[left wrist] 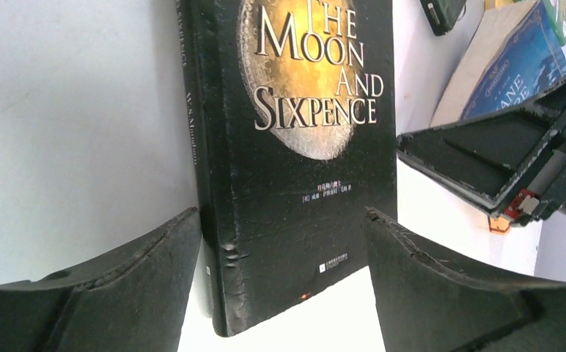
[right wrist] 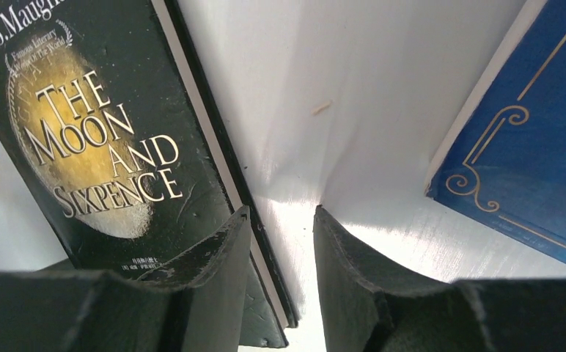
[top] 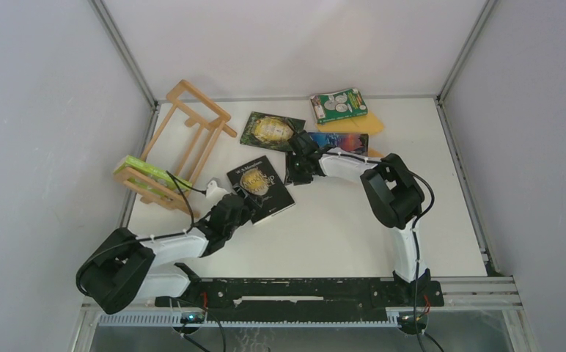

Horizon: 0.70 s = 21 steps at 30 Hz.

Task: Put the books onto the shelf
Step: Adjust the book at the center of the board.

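Observation:
A black book with a gold moon (top: 262, 189) lies flat mid-table. My left gripper (top: 234, 199) (left wrist: 281, 213) is open, its fingers on either side of the book's near end (left wrist: 295, 183). At the book's right edge my right gripper (top: 295, 174) (right wrist: 281, 209) is open. Its left finger sits over the book's edge (right wrist: 214, 154), and bare table shows in the gap. The blue book (top: 342, 141) (right wrist: 537, 132) lies just right of it. The wooden shelf (top: 192, 136) stands at the left with a lime-green book (top: 144, 170) in its near end.
A second black book with a gold emblem (top: 271, 130) lies behind the first. A green book with white circles (top: 339, 105) rests on a yellow-orange one (top: 364, 125) at the back. The right gripper's body (left wrist: 500, 161) shows in the left wrist view. White walls enclose the table.

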### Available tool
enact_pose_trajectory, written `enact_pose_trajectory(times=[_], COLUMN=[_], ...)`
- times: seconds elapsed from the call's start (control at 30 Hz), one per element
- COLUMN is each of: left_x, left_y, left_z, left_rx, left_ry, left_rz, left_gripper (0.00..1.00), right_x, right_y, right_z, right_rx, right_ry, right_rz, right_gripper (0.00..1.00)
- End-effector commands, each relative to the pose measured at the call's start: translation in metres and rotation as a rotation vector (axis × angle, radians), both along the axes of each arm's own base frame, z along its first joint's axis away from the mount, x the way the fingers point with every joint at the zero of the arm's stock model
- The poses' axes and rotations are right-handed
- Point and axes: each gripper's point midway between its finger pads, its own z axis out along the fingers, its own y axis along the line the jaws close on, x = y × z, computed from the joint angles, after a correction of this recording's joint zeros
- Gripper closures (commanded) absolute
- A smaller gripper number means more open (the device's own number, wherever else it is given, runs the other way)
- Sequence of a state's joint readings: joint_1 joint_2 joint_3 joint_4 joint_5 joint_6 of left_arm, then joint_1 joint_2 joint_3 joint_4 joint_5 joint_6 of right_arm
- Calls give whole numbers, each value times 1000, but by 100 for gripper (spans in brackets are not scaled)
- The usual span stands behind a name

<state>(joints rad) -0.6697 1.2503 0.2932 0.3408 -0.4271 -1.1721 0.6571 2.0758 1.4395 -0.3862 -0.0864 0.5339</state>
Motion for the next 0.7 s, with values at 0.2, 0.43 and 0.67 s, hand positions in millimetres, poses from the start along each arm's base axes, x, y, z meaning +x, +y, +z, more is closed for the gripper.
enact_pose_trajectory(times=[0.2,0.43,0.67], left_x=[4,14,23], left_y=[-24,-30,-33], left_z=[41,63,90], left_rx=[-124,-144,-149], left_ry=[-102,-153,-212], left_rz=[-86,-81,-81], left_gripper=[17,17,17], right_x=[-27,-31,-33], right_y=[-9,-15,-18], right_z=[-36,-37,-36], right_rx=[-105,-123,-128], right_ry=[92,101,107], right_rz=[58,70,80], right_gripper=[55,55,55])
